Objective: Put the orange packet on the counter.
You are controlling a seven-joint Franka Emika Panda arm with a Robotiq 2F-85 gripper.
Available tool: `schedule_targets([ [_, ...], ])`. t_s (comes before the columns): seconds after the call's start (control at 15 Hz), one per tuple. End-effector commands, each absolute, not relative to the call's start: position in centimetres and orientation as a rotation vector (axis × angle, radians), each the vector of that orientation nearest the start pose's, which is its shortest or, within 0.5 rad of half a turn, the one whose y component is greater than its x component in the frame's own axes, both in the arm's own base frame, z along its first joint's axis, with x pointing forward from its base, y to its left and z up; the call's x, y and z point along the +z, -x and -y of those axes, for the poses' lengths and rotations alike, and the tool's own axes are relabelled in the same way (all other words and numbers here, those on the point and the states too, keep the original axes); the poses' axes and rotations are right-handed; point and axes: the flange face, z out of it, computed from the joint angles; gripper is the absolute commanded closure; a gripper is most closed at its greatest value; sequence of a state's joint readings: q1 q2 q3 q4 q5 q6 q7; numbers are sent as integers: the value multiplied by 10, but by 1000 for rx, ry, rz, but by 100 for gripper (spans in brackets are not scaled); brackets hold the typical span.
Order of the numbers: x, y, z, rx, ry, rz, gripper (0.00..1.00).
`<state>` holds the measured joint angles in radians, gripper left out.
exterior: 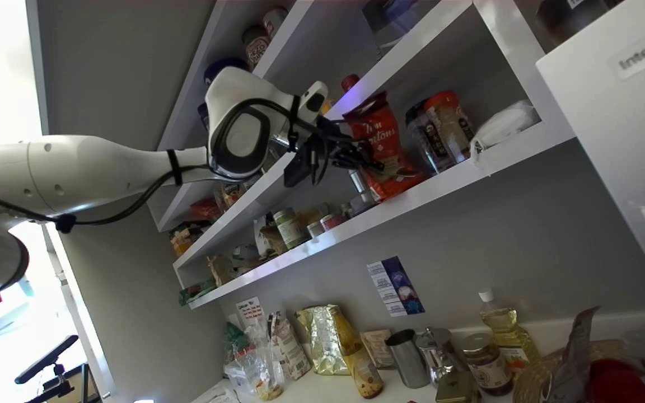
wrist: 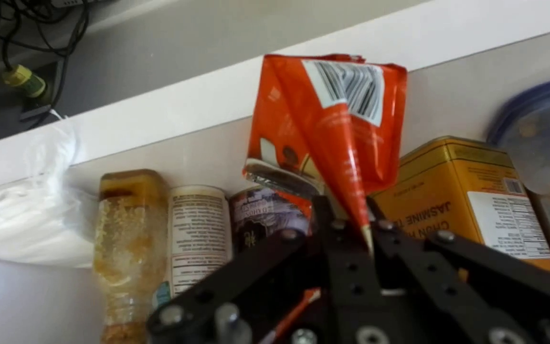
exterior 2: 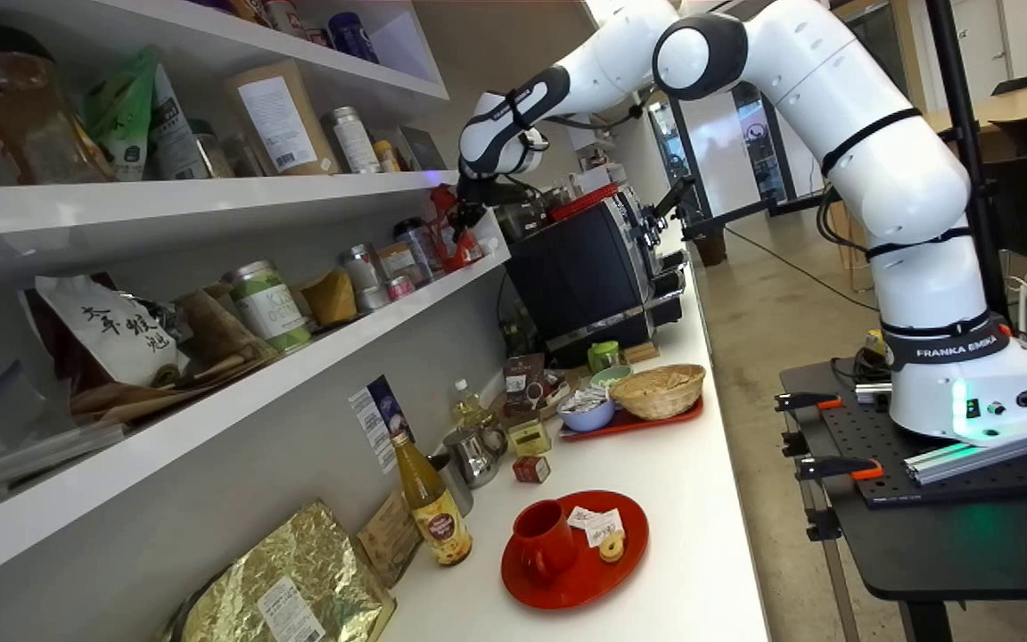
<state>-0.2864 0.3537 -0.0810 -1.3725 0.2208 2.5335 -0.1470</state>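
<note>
The orange packet (exterior: 381,131) is red-orange with white print and stands tilted on the lower wall shelf, at its front edge. It also shows small in an exterior view (exterior 2: 467,251), partly behind the gripper. My gripper (exterior: 377,165) is at the packet's side. In the wrist view the packet (wrist: 322,124) is creased and folded, with its barcode end over the shelf's front edge. Its narrow fold runs between the fingertips (wrist: 349,206), which are close together on it. The counter (exterior 2: 692,526) is the long white worktop below the shelves; part of it (exterior: 314,387) shows in an exterior view.
Jars (exterior: 448,123) and a white bag (exterior: 504,126) stand beside the packet on the shelf. A yellow tea tin (wrist: 447,191) and cans are close to the fingers. The upper shelf edge (exterior: 401,53) is near the wrist. A bottle (exterior 2: 433,508) and red plate (exterior 2: 603,580) are on the counter.
</note>
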Motion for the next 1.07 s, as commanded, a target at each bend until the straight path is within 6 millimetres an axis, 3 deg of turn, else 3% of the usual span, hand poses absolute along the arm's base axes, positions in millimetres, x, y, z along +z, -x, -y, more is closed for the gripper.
schedule_targets([
  [0.0, 621, -613, 233, -1136, 2896, -492, 99],
  [0.27, 616, -563, 198, -936, 2898, -389, 99],
  [0.47, 584, -534, 146, -704, 2919, -222, 99],
  [0.73, 531, -509, 58, -454, 2930, 43, 99],
  [1.0, 468, -492, -47, -258, 2889, 328, 99],
])
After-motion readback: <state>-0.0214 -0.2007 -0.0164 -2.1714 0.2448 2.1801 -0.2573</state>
